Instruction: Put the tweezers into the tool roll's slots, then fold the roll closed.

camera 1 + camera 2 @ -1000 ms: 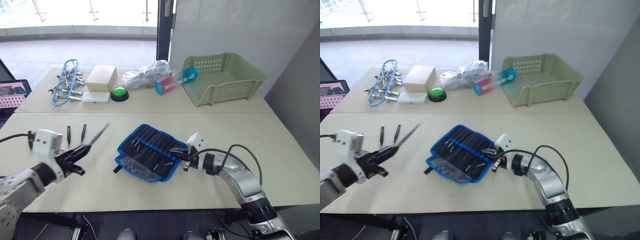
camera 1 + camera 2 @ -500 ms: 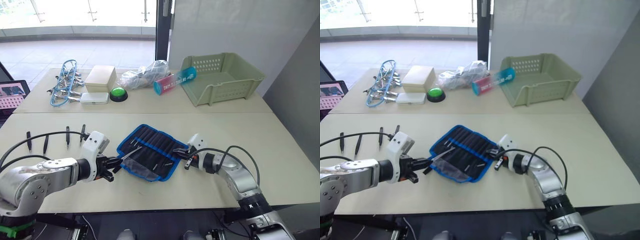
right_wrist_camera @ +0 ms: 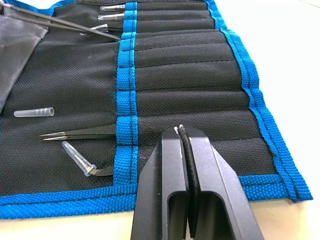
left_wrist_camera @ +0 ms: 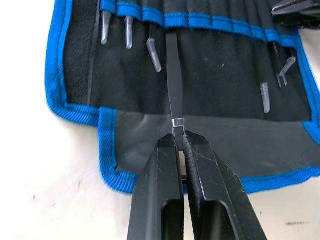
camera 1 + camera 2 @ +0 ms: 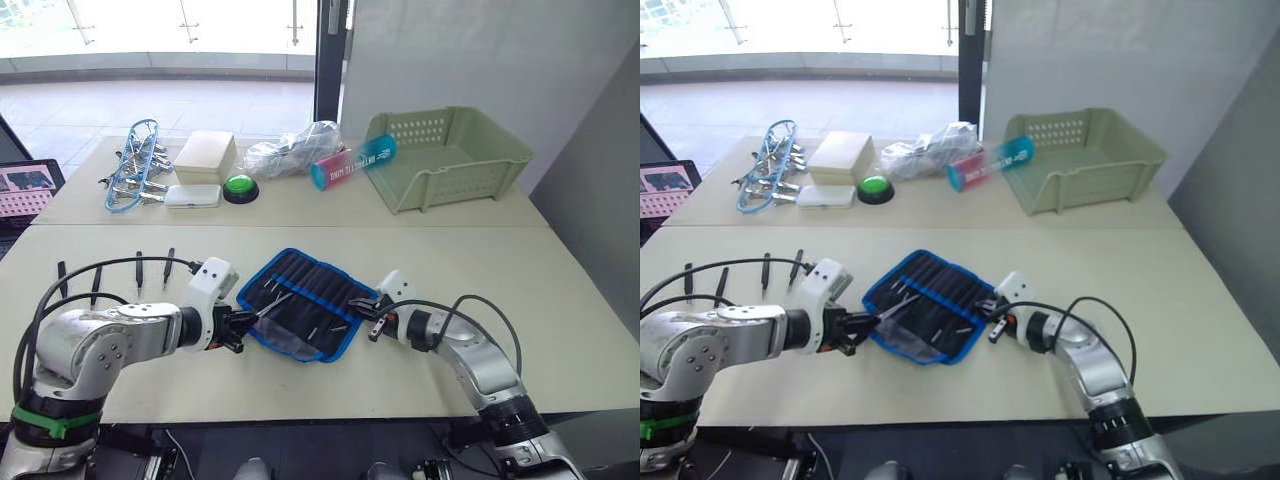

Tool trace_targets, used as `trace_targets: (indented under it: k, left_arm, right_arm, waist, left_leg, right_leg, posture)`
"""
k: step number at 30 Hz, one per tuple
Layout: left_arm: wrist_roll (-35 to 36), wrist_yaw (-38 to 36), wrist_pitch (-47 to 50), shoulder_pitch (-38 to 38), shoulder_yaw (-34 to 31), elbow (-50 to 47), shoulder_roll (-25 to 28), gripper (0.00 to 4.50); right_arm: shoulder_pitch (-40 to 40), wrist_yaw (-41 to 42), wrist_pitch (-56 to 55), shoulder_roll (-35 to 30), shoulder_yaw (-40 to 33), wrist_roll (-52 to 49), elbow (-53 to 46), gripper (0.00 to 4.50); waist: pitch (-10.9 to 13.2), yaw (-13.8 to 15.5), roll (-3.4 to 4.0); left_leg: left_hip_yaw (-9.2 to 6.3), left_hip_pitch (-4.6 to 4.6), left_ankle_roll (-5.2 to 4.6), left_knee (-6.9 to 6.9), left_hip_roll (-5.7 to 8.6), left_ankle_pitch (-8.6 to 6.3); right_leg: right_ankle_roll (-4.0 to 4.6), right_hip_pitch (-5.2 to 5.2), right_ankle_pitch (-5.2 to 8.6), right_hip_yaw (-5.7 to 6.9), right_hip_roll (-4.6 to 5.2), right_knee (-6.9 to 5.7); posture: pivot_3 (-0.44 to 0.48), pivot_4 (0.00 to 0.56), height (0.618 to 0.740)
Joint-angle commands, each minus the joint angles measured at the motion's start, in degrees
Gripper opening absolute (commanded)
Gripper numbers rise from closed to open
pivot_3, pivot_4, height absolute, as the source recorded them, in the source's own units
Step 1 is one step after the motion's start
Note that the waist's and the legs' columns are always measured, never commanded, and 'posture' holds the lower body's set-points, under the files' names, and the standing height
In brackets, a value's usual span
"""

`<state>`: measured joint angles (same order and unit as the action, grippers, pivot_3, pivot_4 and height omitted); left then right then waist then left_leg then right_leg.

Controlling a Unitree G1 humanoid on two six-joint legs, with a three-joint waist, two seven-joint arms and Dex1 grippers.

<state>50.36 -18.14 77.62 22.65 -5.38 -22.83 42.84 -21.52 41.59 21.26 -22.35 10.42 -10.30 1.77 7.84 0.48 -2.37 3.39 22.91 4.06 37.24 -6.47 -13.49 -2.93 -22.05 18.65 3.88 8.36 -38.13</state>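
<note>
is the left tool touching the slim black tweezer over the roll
Touching: the left wrist view shows the left tool shut on the slim black tweezer, its tip reaching the blue-edged black tool roll's slots.

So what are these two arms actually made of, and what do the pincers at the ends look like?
Both arms are rounded silver-grey metal-looking shells with black joints. Each wrist carries a small white block, and thin black cables loop loosely alongside. The left arm has a green band near its base. The left pincer and right pincer are each two flat, matte black fingers, lightly scuffed, with slot-shaped cut-outs near their bases.
</note>
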Motion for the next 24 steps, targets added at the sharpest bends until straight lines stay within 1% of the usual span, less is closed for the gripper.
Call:
trace_targets:
  k: [1,4,6,10,16,20,24]
  left_arm:
    - [-2.03,0.03,-0.28,1.44,1.26,0.26,-1.31,0.00]
    - [-3.66,-0.07,-0.52,2.77,2.59,1.10,-2.66,0.00]
    - [-5.65,-0.31,-1.49,4.40,4.67,2.40,-3.74,0.00]
    - [-8.70,-0.68,-3.10,7.48,6.87,5.80,-6.84,0.00]
    - [-14.40,-4.47,-8.52,10.70,11.81,11.86,-8.66,0.00]
    - [-18.99,-7.56,-14.35,12.79,15.45,18.02,-10.59,0.00]
    - [-23.64,-10.22,-20.70,16.03,17.64,26.67,-14.22,0.00]
  right_arm:
    - [1.71,0.04,2.33,-0.79,1.07,1.13,0.15,0.08]
    - [1.88,-0.12,3.43,-0.82,1.32,1.05,-0.26,0.08]
    - [1.88,-0.35,4.60,-0.76,1.55,1.06,-0.57,0.08]
    - [1.86,-1.05,6.34,-0.54,2.14,1.59,-0.81,0.08]
    - [1.99,-2.59,9.20,-0.12,3.03,2.34,-1.50,0.08]
    - [2.07,-3.66,10.38,0.21,3.29,2.51,-1.89,0.08]
    - [2.30,-4.06,11.07,0.36,3.33,2.31,-2.69,0.08]
  waist:
    - [0.00,0.10,-0.01]
    - [-0.01,0.16,-0.01]
    - [-0.01,0.17,-0.01]
    - [-0.03,0.24,-0.02]
    - [-0.05,0.21,-0.03]
    - [-0.07,0.22,-0.02]
    - [-0.09,0.27,-0.02]
  left_leg:
    - [0.00,0.00,0.00,0.00,0.00,0.00]
    - [0.00,0.00,0.00,0.01,0.00,0.00]
    - [0.00,0.00,0.00,0.03,0.00,0.00]
    - [-0.01,-0.04,-0.01,0.08,0.01,0.00]
    - [-0.01,-0.06,0.00,0.09,0.01,0.00]
    - [-0.01,-0.09,0.00,0.11,0.01,0.00]
    - [-0.02,-0.17,-0.01,0.16,0.02,-0.01]
  right_leg:
    - [0.00,0.00,0.00,0.00,0.00,0.00]
    - [0.00,0.01,0.00,0.00,0.00,0.00]
    - [0.00,0.02,0.00,0.00,0.00,0.00]
    - [0.00,0.09,0.00,0.00,0.00,-0.01]
    - [0.00,0.11,0.00,0.01,0.00,-0.02]
    - [0.00,0.14,0.00,0.01,0.00,-0.03]
    - [0.00,0.28,0.00,0.02,0.00,-0.03]
  posture:
    - [0.000,0.150,0.716]
    - [0.000,0.150,0.716]
    - [0.000,0.150,0.716]
    - [0.000,0.150,0.716]
    - [0.000,0.150,0.716]
    - [0.000,0.150,0.716]
    - [0.000,0.150,0.716]
